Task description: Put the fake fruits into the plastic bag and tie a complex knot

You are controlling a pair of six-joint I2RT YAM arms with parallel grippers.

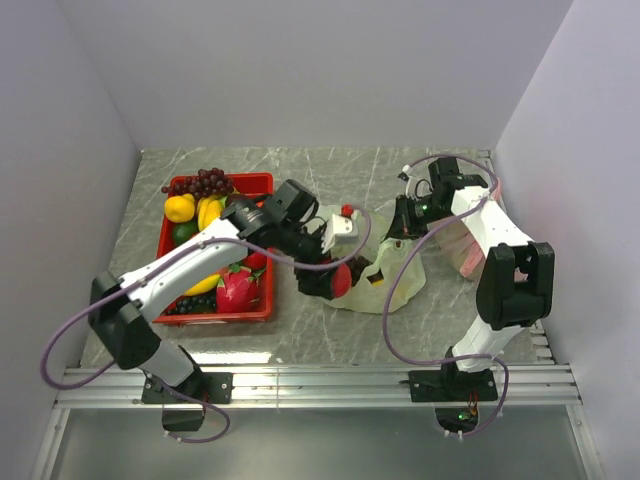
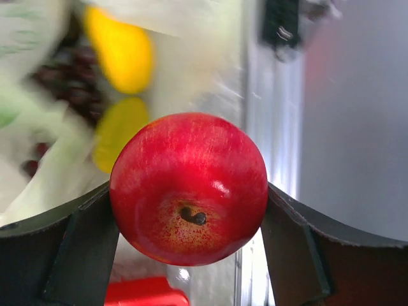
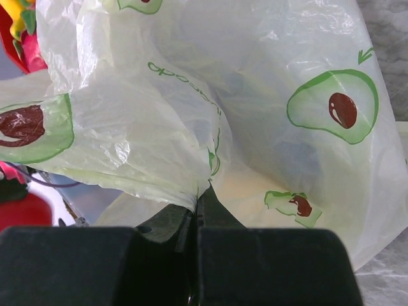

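My left gripper (image 1: pixel 330 280) is shut on a red apple (image 2: pixel 189 188), holding it just over the mouth of the pale-green avocado-print plastic bag (image 1: pixel 395 278); the apple also shows in the top view (image 1: pixel 340 281). Through the bag opening the left wrist view shows blurred yellow fruit (image 2: pixel 120 54) and dark grapes (image 2: pixel 70 83). My right gripper (image 3: pixel 199 199) is shut on a pinch of the bag's film (image 3: pixel 191 121), lifting its edge. Other fake fruits lie in the red basket (image 1: pixel 262 182): grapes (image 1: pixel 203 183), yellow mangoes (image 1: pixel 180 207), pink dragon fruit (image 1: pixel 237 288). No knot shows.
A pink bag (image 1: pixel 470 245) lies behind my right arm near the right wall. The red basket stands at the left of the marble table (image 1: pixel 330 165). An aluminium rail (image 1: pixel 320 385) runs along the near edge. Purple cables loop from both arms.
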